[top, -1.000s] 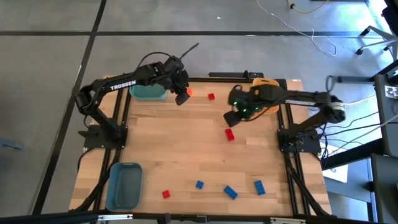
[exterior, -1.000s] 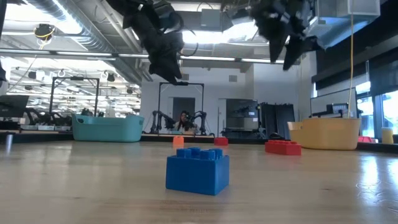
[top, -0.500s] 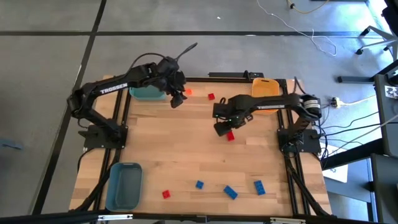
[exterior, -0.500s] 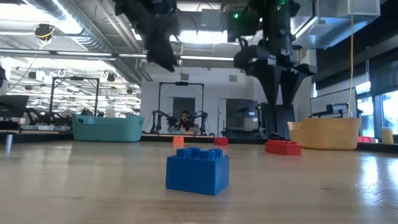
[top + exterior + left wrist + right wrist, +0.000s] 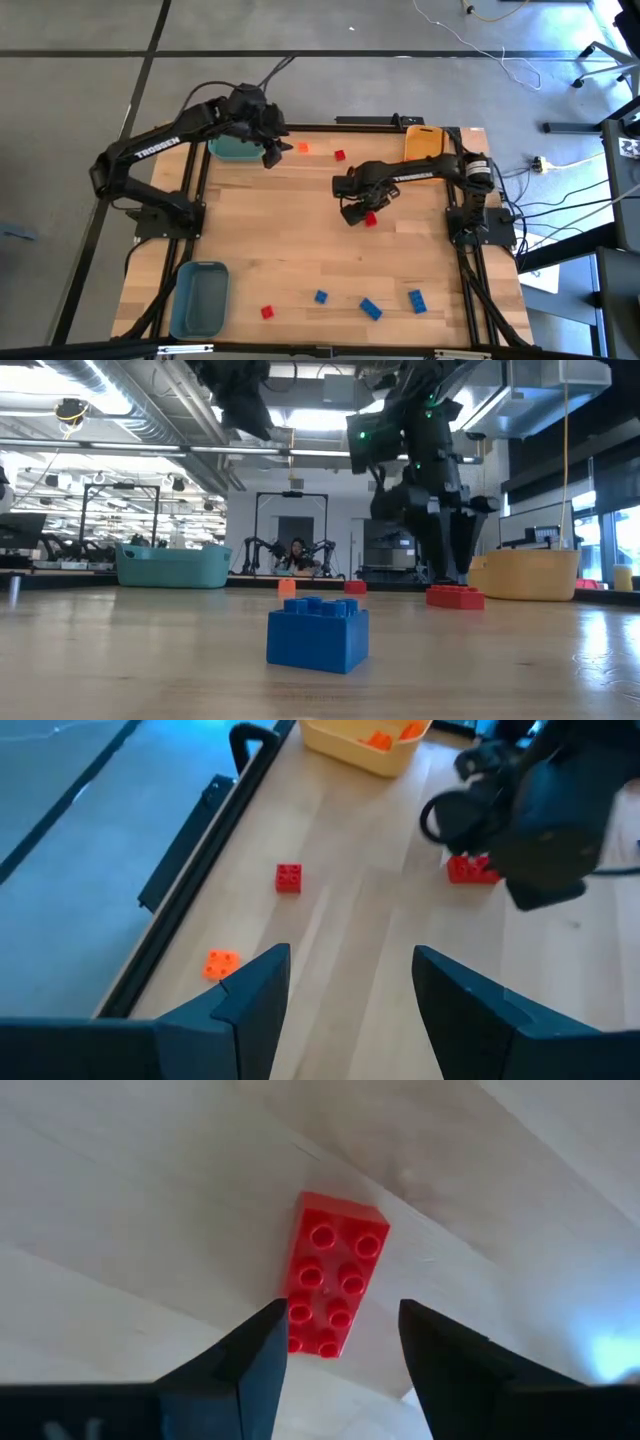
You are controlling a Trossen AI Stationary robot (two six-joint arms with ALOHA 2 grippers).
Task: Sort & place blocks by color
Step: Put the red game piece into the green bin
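A red brick [image 5: 335, 1275] lies flat on the wood table, studs up, right of centre [image 5: 370, 219]. My right gripper [image 5: 340, 1345] hangs open just above it, pointing down, with a finger on either side of its one end and not touching it [image 5: 452, 575]. My left gripper [image 5: 350, 990] is open and empty, raised near the far left [image 5: 272, 155]. A small orange block [image 5: 303, 148] and a small red block [image 5: 340, 155] lie near the far edge. One red block [image 5: 267, 312] and three blue blocks [image 5: 371, 309] lie along the near edge.
A teal bin [image 5: 238, 148] stands at the far left under my left arm. A yellow-orange bin [image 5: 425, 140] with orange blocks inside stands at the far right. A grey-blue bin [image 5: 200, 297] sits at the near left corner.
My right gripper has come down and moved toward the table's left and near edges, tipping to point straight down over the red brick. My left gripper has risen and drawn back toward the table's left edge, away from the orange block. No block has moved.
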